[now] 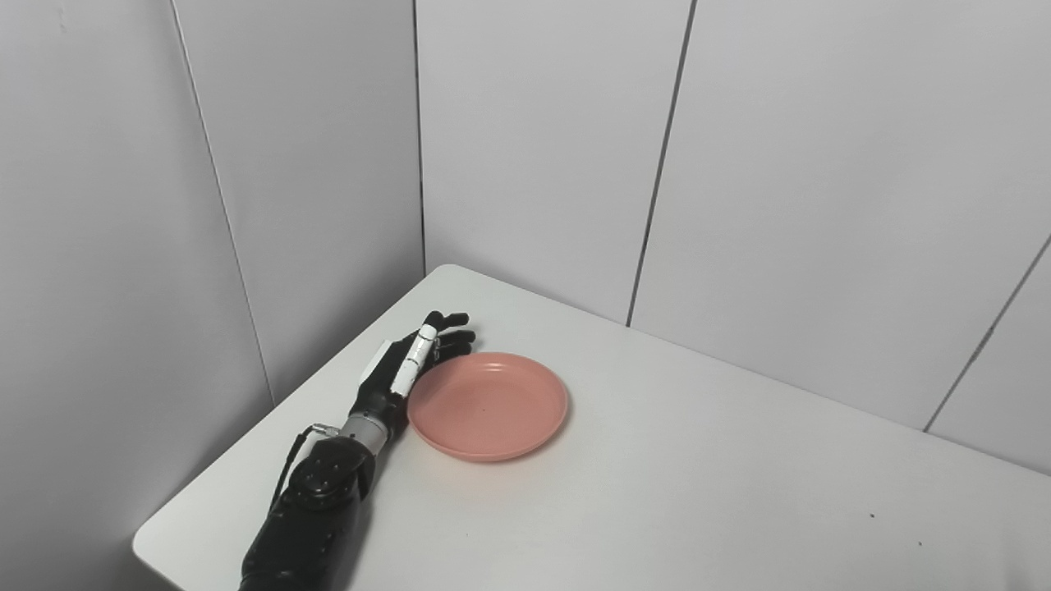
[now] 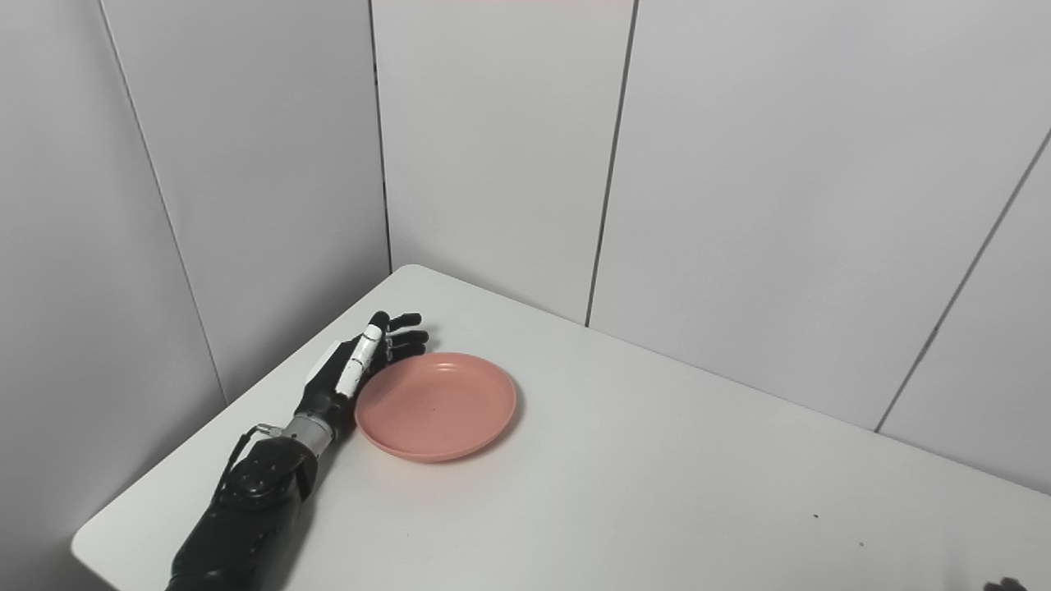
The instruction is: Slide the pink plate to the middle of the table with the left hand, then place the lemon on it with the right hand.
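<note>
No brand, label or writing can be read anywhere in either view. The pink plate (image 1: 488, 405) sits on the white counter (image 1: 698, 476) toward its left rear part, not far from the corner where the grey wall panels (image 1: 542, 148) meet. It is empty, and its rim and shallow inside are fully in sight except for the left edge, where the left hand (image 1: 404, 365) stands against it.

That hand rests edge-on at the plate's left rim, fingers (image 1: 447, 328) stretched out and slightly apart, gripping nothing — the white-sided thumb (image 1: 412, 359) lies along the rim and seems to touch it, though the exact contact is hard to make out. The black forearm (image 1: 316, 501) comes in from the bottom left and is cut off by the picture's edge.

The lemon does not show in either view. Of the right hand, only a dark tip (image 2: 1003, 584) shows at the bottom right corner of the right eye view — too little to tell whether its fingers are apart or together. A few small dark specks (image 1: 872, 516) mark the counter to the right, well apart from the plate.
</note>
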